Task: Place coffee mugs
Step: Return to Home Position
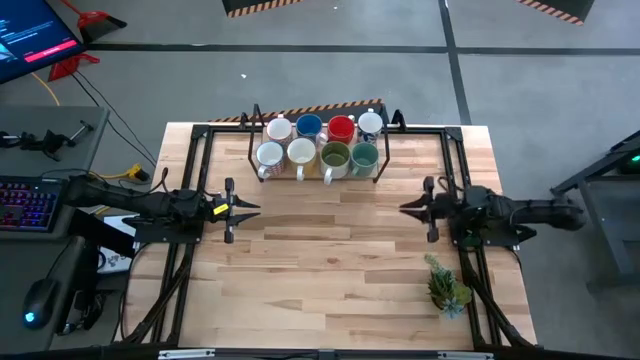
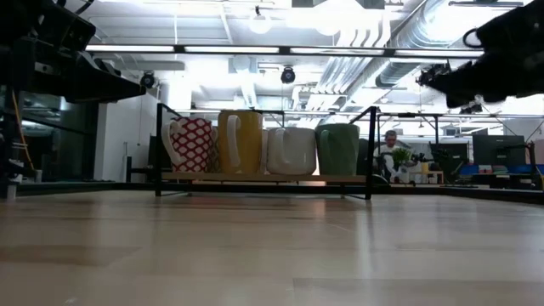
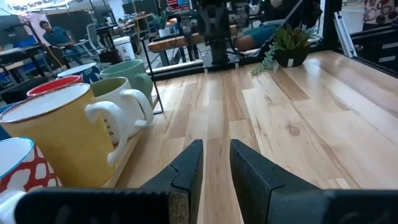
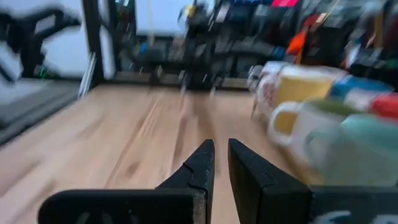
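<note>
Eight coffee mugs (image 1: 320, 142) stand close together in two rows on a black rack (image 1: 252, 150) at the top middle of the high view, at the far edge of the wooden table (image 1: 330, 270). In the back row, from left to right, are a white mug (image 1: 278, 128), a blue mug (image 1: 308, 126), a red mug (image 1: 341, 128) and a pale mug with blue marks (image 1: 370, 124). In the low view the front row fills the middle of the picture: a red patterned mug (image 2: 191, 144), a yellow mug (image 2: 240, 142), a white mug with a green inside (image 2: 291, 150) and a teal green mug (image 2: 338, 149). All the mugs stand upright. The left gripper (image 1: 256, 207) hangs over the table at the middle left of the high view, below the rack and apart from it. Its fingers (image 3: 186, 168) are pulled in close with only a thin gap, and they hold nothing. The right gripper (image 1: 403, 208) hangs at the middle right, facing the left one across bare wood. Its fingers (image 4: 199, 165) are also nearly together and empty. A small spiky plant (image 1: 447, 285) sits at the lower right of the table, well apart from the mugs.
</note>
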{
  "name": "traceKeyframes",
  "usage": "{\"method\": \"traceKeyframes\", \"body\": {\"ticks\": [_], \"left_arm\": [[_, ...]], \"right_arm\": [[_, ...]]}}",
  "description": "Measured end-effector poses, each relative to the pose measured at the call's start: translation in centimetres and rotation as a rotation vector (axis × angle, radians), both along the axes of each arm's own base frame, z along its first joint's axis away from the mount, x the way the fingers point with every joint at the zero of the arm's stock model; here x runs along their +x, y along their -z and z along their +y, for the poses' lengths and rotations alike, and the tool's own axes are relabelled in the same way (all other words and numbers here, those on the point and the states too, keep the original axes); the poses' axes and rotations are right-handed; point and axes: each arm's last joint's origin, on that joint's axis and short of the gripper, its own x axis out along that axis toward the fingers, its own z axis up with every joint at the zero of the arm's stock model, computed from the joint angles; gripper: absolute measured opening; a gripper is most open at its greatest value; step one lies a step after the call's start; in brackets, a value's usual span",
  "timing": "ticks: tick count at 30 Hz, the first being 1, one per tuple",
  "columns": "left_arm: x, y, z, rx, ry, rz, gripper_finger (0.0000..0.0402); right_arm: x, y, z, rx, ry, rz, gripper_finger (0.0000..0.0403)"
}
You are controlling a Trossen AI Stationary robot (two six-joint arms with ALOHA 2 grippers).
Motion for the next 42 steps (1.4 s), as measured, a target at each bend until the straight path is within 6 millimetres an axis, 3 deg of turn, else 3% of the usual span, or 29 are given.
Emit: {"method": "traceKeyframes", "body": {"ticks": [8,20,31,42], "left_arm": [[0.0,0.0,0.0,0.0,0.0,0.003,0.007],[-0.1,0.1,0.0,0.002,-0.002,0.014,0.007],[-1.4,-1.5,1.1,-0.018,-0.087,-0.17,0.007],[-1.9,-1.6,1.1,-0.021,-0.083,-0.201,0.007]], "right_arm": [[-0.4,-1.4,-0.3,-0.001,0.04,-0.136,0.0035],[-0.4,-0.9,-0.4,-0.001,0.042,-0.083,0.0035],[-0.4,-0.7,-0.3,-0.001,0.042,-0.068,0.0035],[-0.4,-0.7,-0.3,-0.001,0.041,-0.063,0.0035]]}}
